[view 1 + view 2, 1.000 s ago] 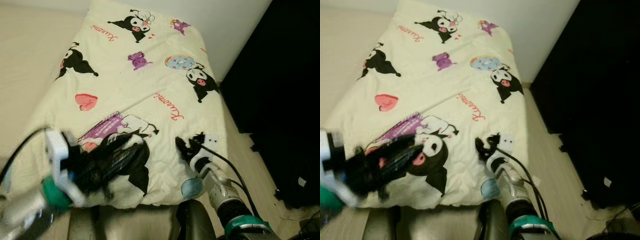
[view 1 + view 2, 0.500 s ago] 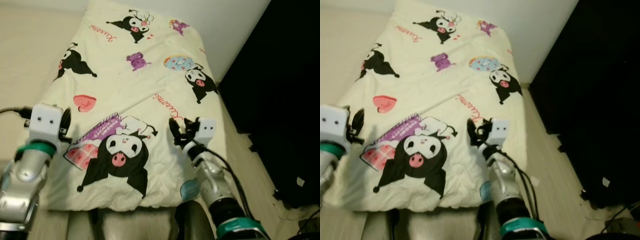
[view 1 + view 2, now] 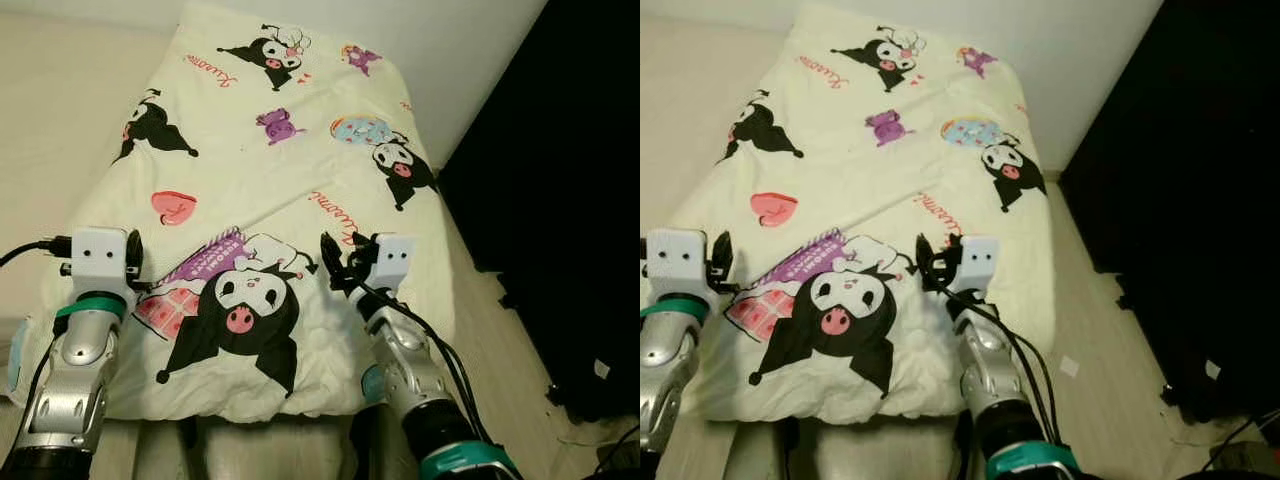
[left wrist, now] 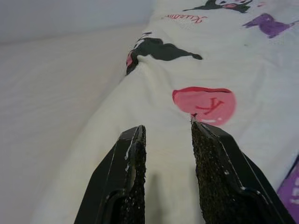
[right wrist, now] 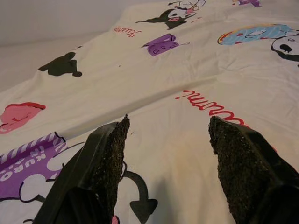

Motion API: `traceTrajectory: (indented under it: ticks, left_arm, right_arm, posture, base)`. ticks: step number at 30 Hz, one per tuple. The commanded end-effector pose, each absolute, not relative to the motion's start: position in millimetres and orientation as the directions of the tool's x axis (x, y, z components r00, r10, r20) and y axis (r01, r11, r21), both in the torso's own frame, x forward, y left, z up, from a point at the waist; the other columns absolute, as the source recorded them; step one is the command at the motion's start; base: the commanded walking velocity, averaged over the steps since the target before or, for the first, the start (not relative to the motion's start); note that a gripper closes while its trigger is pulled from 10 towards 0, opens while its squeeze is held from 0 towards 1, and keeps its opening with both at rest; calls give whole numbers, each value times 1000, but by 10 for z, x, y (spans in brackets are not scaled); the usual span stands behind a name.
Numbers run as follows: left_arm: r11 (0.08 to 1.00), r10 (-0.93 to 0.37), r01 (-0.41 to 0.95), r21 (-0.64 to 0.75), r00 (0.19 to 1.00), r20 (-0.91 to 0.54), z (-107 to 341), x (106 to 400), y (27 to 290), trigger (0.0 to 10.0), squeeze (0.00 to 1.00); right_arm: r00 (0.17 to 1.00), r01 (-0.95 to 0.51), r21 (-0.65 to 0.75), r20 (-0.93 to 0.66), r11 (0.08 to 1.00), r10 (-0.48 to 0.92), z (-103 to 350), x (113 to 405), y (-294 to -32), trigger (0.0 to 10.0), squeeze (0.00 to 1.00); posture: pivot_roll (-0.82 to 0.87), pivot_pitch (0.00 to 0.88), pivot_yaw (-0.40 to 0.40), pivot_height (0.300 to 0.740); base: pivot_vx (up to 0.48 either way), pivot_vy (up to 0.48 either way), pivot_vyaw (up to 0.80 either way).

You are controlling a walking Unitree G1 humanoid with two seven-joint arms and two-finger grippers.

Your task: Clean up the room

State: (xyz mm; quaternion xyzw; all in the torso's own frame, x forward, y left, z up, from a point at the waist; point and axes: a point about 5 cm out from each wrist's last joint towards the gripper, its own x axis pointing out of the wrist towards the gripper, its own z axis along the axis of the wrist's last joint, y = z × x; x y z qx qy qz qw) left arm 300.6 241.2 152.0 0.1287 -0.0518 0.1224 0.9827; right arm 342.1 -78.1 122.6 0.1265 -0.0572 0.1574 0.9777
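Two hands hover over a cream duvet (image 3: 290,180) printed with black cartoon characters, which lies spread across the bed. Left hand (image 4: 167,140) sits above the duvet's left edge, near a pink heart print (image 4: 204,100), its fingers a narrow gap apart and holding nothing. Right hand (image 5: 168,135) hangs over the middle of the cover, just short of red lettering (image 5: 210,105), its fingers spread wide with only fabric between them. Pale floor (image 3: 50,120) runs along the bed's right side.
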Motion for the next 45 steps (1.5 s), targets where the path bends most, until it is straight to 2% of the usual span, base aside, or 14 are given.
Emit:
traceTrajectory:
  ticks: [1,20,32,45]
  left_arm:
    - [940,214,-235,248,971,108,1418,2980,2383,10000,0]
    - [943,181,-195,270,981,75,1274,2952,2367,10000,0]
    - [955,205,-196,222,979,-20,1158,3009,2318,10000,0]
    - [949,206,-196,247,979,-14,1146,3007,2323,10000,0]
  right_arm:
    - [951,-301,227,142,926,275,1180,3400,-815,10000,0]
    - [970,-242,219,85,945,228,1024,3352,-878,10000,0]
    - [978,-205,205,66,957,196,981,3361,-978,10000,0]
    - [979,-202,201,59,958,194,969,3365,-965,10000,0]
  posture:
    - [195,0,-117,540]
    - [180,0,-81,610]
    - [164,0,-75,670]
    - [170,0,-75,720]
  base:
    - [0,0,0]
    - [0,0,0]
    - [0,0,0]
    - [0,0,0]
